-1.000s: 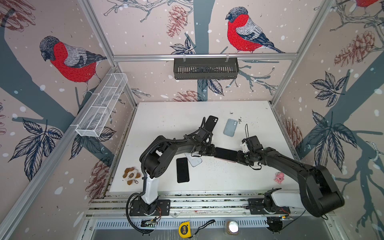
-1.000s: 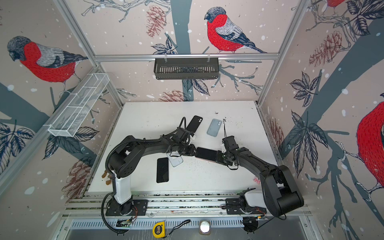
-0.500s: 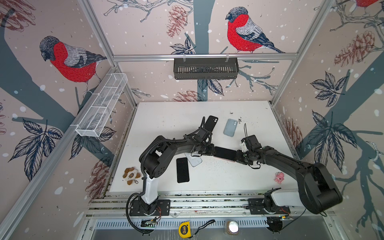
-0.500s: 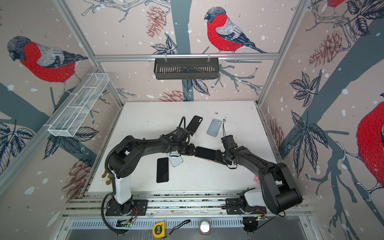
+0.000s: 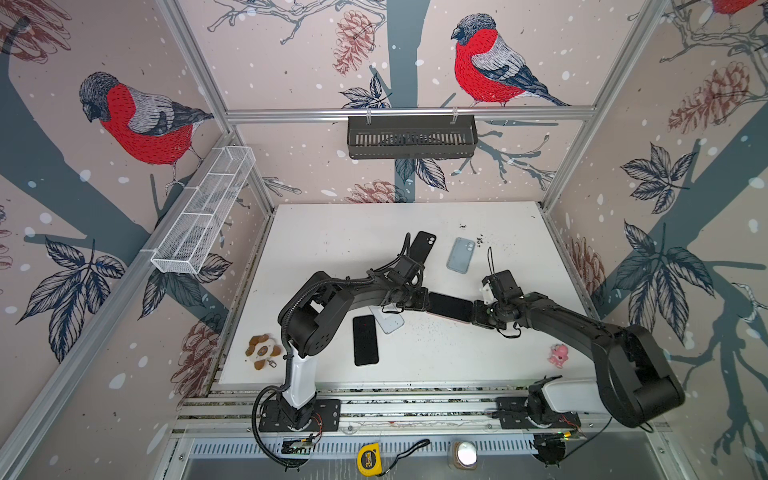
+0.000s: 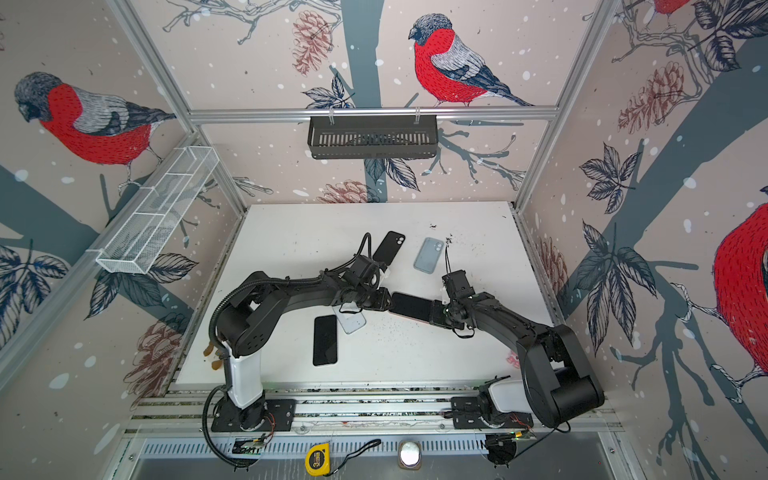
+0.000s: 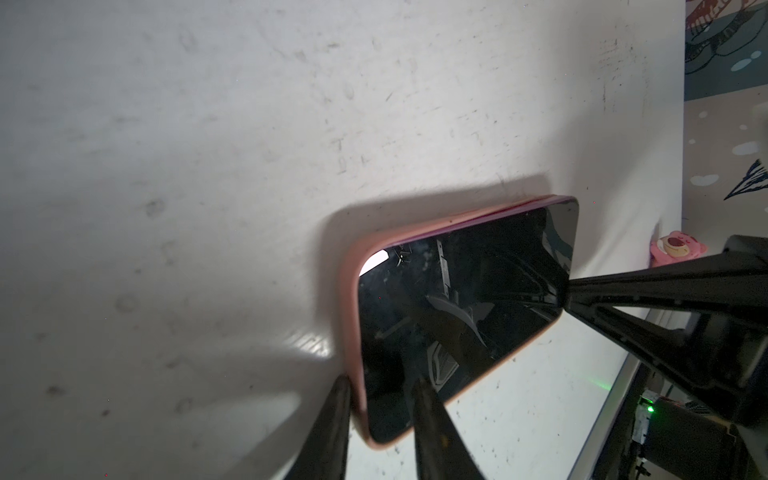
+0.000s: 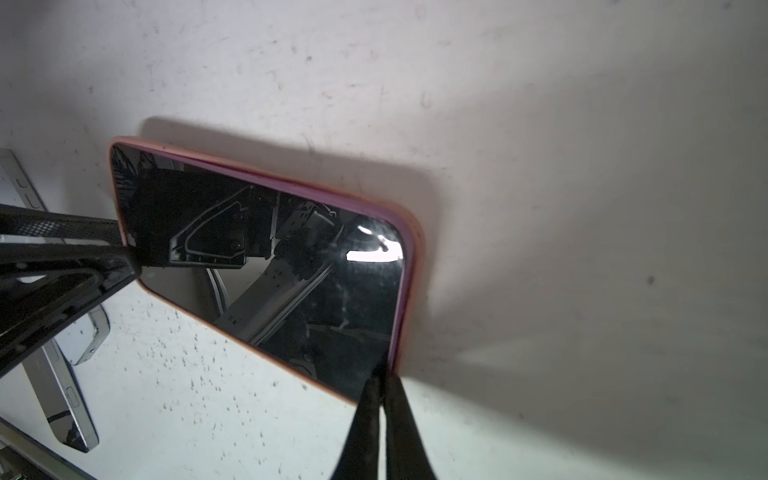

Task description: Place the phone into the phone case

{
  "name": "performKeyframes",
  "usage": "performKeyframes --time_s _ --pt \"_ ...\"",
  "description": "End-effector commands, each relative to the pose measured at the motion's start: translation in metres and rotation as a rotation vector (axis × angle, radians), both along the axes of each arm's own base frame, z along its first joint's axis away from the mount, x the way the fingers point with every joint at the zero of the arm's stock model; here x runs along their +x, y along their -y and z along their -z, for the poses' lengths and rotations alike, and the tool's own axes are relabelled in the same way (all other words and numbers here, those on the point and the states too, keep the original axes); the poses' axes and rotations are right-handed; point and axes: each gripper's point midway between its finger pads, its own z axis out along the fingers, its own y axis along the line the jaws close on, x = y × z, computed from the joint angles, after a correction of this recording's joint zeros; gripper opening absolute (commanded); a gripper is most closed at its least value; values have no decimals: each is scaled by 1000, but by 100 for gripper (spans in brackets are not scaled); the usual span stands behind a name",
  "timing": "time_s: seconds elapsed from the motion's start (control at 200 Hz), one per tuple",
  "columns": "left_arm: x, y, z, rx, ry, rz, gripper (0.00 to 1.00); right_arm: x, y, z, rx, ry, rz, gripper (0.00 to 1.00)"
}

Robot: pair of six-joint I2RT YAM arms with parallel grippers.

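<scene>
Phone (image 5: 451,306) sits mid-table, screen up, spanning the gap between both grippers, w/ its pink phone case (image 7: 349,291) around it. The left gripper (image 7: 380,386) has one short end. Its jaws stand at a narrow gap, one finger on the glass and the other against the outside of the case, so it's clamped on case + phone together. The right gripper (image 8: 380,384) has the opposite end, at a corner, jaws almost together and pinching the thin rim there (one finger on the screen side, the other on the case's outer wall). In both top views the two grippers face each other across the phone, left arm reaching in from the left, right arm from the right.

Seating isn't flush. In the right wrist view a purple strip of the phone's frame shows above the pink rim along one long edge and round the corner by the fingers. A broad shadow falls on the table (image 5: 332,232) beyond that long edge; can't tell whether that edge is lifted or just tilted.

Elsewhere, apart from the grip:
- black phone (image 5: 365,340), flat near the front
- white device (image 5: 388,323), just beside it and partly under the left arm
- black case (image 5: 422,246) and blue-grey case (image 5: 460,254), toward the back
- pink toy (image 5: 558,355), front right
- brown plush keychain (image 5: 262,351), by the table's front-left edge
</scene>
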Motion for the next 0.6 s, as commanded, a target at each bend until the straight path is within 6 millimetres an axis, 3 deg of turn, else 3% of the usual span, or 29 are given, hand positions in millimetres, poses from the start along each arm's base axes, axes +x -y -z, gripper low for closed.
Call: performKeyframes --time_s 0.0,0.06,0.22,0.485,0.595 --pt "0 -10 -12 7 21 13 28 11 -4 -15 35 56 -35 21" --pt "5 -18 -19 -3 36 -7 28 18 4 -24 22 85 -24 29" --pt "3 -26 -26 14 63 -15 28 32 17 -37 11 121 3 32" --pt "-25 -14 -17 -7 44 15 28 57 10 -31 55 124 -11 41" --pt "-44 -18 -2 -6 4 25 28 69 7 -27 70 120 -15 44"
